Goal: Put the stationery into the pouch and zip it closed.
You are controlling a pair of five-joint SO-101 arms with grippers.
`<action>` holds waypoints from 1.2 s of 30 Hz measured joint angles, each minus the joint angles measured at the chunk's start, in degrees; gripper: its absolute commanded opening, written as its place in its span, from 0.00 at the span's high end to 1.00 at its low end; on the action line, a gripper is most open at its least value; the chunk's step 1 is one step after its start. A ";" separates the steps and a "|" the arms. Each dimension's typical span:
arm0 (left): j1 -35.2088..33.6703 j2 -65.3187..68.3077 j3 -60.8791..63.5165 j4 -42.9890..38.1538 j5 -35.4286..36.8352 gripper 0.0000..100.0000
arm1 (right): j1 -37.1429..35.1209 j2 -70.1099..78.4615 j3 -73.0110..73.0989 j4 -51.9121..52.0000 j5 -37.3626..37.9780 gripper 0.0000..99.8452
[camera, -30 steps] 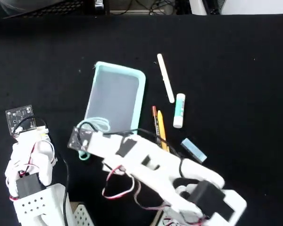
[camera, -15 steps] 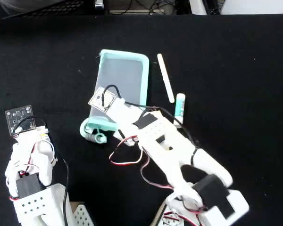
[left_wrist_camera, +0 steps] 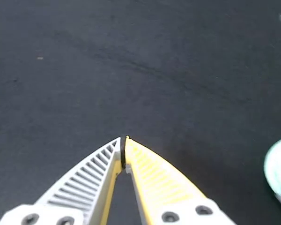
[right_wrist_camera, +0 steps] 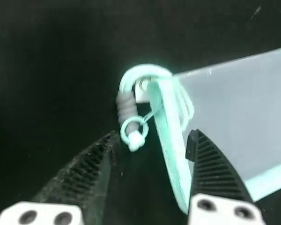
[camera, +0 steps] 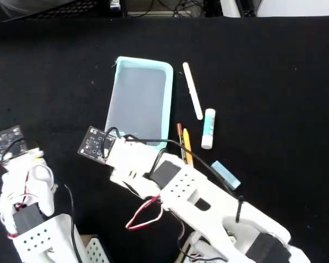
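The pouch (camera: 141, 97), mint-edged with a grey see-through face, lies flat in the middle of the black table. Right of it lie a white pen (camera: 192, 91), a glue stick (camera: 208, 128), two pencils (camera: 183, 143) and a blue eraser (camera: 225, 174). My right arm (camera: 172, 186) ends at the pouch's near left corner. My right gripper (right_wrist_camera: 152, 140) is open, its black fingers straddling the pouch's edge (right_wrist_camera: 171, 140) and the mint cord loop (right_wrist_camera: 131, 110) with its ring pull. My left gripper (left_wrist_camera: 123, 141) is shut and empty over bare cloth at the near left.
The left arm (camera: 22, 192) stands at the table's near left corner. A bit of the mint cord (left_wrist_camera: 278, 168) shows at the edge of the left wrist view. Black cloth covers the whole table, with open room at the left and far right.
The pouch was pushed away from me and now lies still. My right wrist has pulled back from over the pouch to its near left corner. The left arm shifted slightly left.
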 measured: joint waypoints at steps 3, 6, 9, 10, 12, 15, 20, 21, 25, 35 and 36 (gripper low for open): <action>-3.43 0.00 0.00 -1.05 0.00 0.97 | -0.35 5.63 -0.79 -1.23 0.00 0.77; -5.54 0.00 0.00 -1.05 1.67 0.97 | -0.35 14.33 -5.36 -1.41 0.00 0.77; -5.89 0.00 0.00 -1.05 3.96 0.97 | -0.88 22.51 -10.46 -1.58 0.00 0.77; -5.89 0.00 0.00 -1.05 4.31 0.97 | -1.23 24.88 -12.22 -1.58 0.00 0.77; -5.89 0.00 0.00 -1.05 4.57 0.97 | -2.20 28.40 -14.86 -1.58 0.00 0.77; -5.89 0.00 0.00 -1.05 4.84 0.97 | -3.52 32.70 -18.55 -0.88 0.00 0.77; -5.89 0.00 0.00 -1.05 4.84 0.97 | -2.81 37.45 -23.82 -0.18 0.00 0.89; -5.89 0.00 0.00 -1.05 4.84 0.97 | -1.93 38.33 -24.88 -0.18 0.00 0.94; -5.89 0.00 0.00 -1.05 4.84 0.97 | 2.46 39.82 -27.34 -0.18 1.93 0.99; -5.89 0.00 0.00 -1.05 4.84 0.97 | 7.38 24.79 -14.42 5.19 5.19 0.99; -5.89 0.00 0.00 -1.05 4.84 0.97 | 7.47 21.36 -12.04 5.27 5.19 0.98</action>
